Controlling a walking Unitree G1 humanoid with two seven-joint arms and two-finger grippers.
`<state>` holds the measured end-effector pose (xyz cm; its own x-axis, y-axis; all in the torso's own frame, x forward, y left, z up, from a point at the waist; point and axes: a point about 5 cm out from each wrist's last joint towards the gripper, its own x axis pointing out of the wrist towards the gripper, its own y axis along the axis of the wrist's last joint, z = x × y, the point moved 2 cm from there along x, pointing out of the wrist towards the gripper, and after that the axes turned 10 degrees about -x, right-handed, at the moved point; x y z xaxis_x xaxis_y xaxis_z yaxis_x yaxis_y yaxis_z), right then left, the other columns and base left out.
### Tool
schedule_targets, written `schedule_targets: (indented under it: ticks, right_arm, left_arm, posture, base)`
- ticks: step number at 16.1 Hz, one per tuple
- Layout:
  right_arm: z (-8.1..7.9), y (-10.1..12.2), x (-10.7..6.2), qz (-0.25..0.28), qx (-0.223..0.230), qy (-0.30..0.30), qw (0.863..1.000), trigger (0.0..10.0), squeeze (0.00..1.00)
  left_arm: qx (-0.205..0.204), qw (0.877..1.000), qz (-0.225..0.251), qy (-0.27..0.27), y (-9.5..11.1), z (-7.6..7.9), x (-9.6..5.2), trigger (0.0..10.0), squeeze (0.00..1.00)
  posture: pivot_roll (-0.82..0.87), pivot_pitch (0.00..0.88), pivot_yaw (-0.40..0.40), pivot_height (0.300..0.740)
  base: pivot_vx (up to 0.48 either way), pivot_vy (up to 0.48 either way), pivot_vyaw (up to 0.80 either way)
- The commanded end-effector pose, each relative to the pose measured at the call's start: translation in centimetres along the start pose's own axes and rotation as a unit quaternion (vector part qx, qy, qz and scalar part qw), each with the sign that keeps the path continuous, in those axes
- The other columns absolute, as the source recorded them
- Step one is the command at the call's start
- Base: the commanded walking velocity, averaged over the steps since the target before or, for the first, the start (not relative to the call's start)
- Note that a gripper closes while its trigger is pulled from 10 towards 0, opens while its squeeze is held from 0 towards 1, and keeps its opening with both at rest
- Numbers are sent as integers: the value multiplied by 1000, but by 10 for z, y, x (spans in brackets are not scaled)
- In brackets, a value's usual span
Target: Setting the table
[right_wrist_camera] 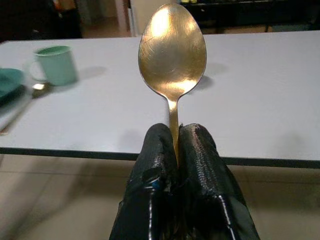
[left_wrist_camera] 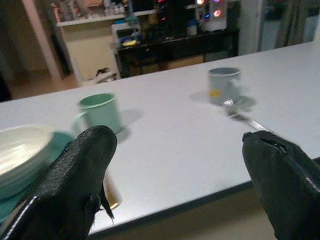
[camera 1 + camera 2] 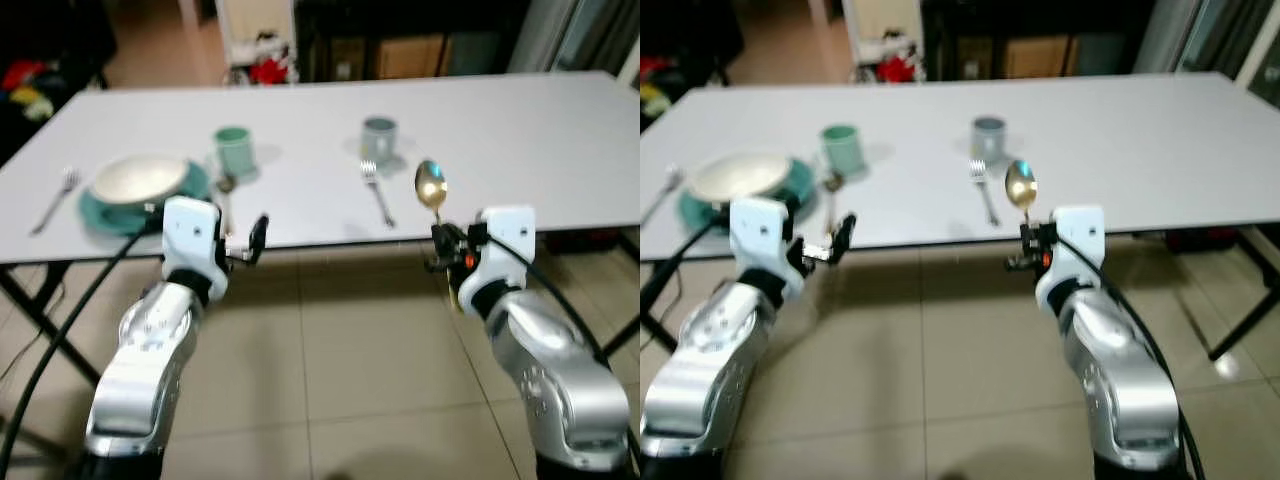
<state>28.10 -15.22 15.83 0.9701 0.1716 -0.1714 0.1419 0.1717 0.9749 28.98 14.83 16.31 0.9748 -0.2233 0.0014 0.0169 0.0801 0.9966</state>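
My right gripper (image 3: 441,250) is shut on the handle of a gold spoon (image 3: 431,187), whose bowl (image 1: 172,47) stands upright in front of the table's near edge. My left gripper (image 3: 250,243) is open and holds nothing, just before the near edge by the left place setting. That setting has a white bowl (image 3: 140,179) on a teal plate (image 3: 96,213), a green mug (image 3: 234,150), a spoon (image 3: 226,190) beside the plate and a fork (image 3: 55,199) at the far left. Toward the middle, a grey mug (image 3: 379,137) stands with a fork (image 3: 377,194) in front of it.
The white table (image 3: 520,130) spans the view, with black legs (image 3: 30,305) on a tiled floor (image 3: 340,380). Dark furniture and boxes stand behind the table (image 3: 400,50). A black cable (image 3: 70,320) runs along my left arm.
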Motion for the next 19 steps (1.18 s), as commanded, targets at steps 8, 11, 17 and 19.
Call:
schedule_targets:
  ticks: [8,11,17,19]
  right_arm:
    - [-8,-1,23,-23,-4,12,1000,10000,0]
    - [-15,-1,33,-26,0,29,999,10000,0]
    - [-20,-14,49,-86,14,14,996,10000,0]
    - [-27,-19,58,-110,12,27,993,10000,0]
  left_arm:
    - [2,1000,-2,4,3,0,-4,10000,0]
    - [4,1000,-1,6,4,0,-4,10000,0]
    - [12,998,-28,-62,-3,14,-5,10000,0]
    - [36,987,-65,-143,-13,27,-10,10000,0]
  posture:
    - [103,0,25,740]
    - [110,0,20,740]
    - [112,0,27,740]
    - [113,0,32,740]
  base:
    - [368,0,0]
    - [369,0,0]
    - [296,0,0]
    - [0,0,0]
